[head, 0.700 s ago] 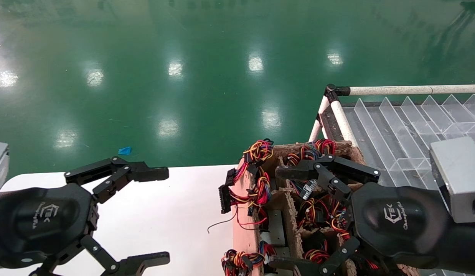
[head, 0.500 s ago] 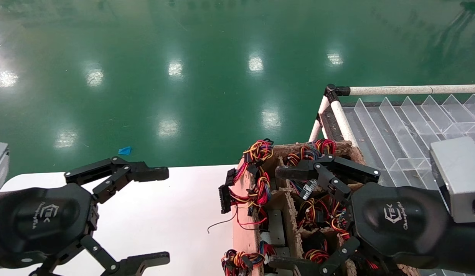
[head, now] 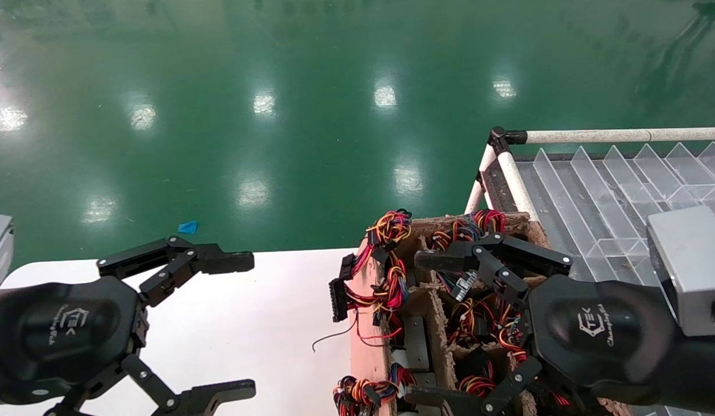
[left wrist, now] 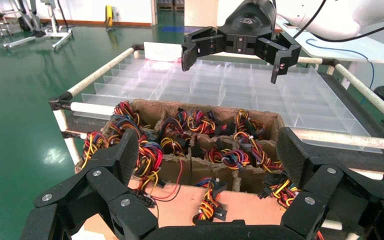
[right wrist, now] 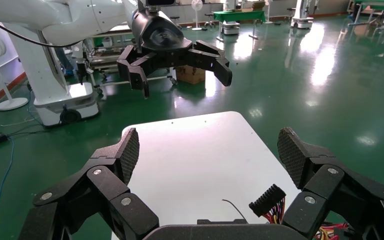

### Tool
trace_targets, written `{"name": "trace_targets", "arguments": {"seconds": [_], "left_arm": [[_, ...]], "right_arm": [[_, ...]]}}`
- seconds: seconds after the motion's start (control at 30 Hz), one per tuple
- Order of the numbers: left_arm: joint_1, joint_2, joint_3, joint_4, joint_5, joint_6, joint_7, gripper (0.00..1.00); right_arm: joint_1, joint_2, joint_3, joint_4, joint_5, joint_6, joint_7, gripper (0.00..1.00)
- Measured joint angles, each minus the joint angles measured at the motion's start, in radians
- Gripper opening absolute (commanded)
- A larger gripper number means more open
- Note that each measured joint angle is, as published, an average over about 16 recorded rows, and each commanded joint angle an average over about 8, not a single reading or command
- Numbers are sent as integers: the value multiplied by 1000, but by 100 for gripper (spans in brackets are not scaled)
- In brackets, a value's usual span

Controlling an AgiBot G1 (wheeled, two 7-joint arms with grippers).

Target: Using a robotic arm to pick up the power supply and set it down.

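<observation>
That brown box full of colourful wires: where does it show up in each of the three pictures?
Head view: box low, right of centre, under the open right gripper.
Left wrist view: box mid-frame, beyond the open left gripper.
Right wrist view: not in it; only a wire bundle shows.
Shared landmark: white table beside it.

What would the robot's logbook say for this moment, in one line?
right gripper: open, over cardboard crate of wired units | left gripper: open, over white table | nothing held
</observation>
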Motion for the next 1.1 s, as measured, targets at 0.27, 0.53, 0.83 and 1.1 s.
{"name": "trace_targets", "arguments": {"seconds": [0.27, 0.53, 0.83, 1.1], "left_arm": [[0, 0, 0, 0, 0, 0, 0, 0], [0, 0, 0, 0, 0, 0, 0, 0], [0, 0, 0, 0, 0, 0, 0, 0], [0, 0, 0, 0, 0, 0, 0, 0]], "right_arm": [[1, 2, 0, -7, -2, 1, 0, 100], [21, -5, -13, -74, -49, 22, -10, 100], [119, -89, -67, -299, -177, 65, -49, 100], [236, -227, -119, -570, -263, 83, -106, 30]]}}
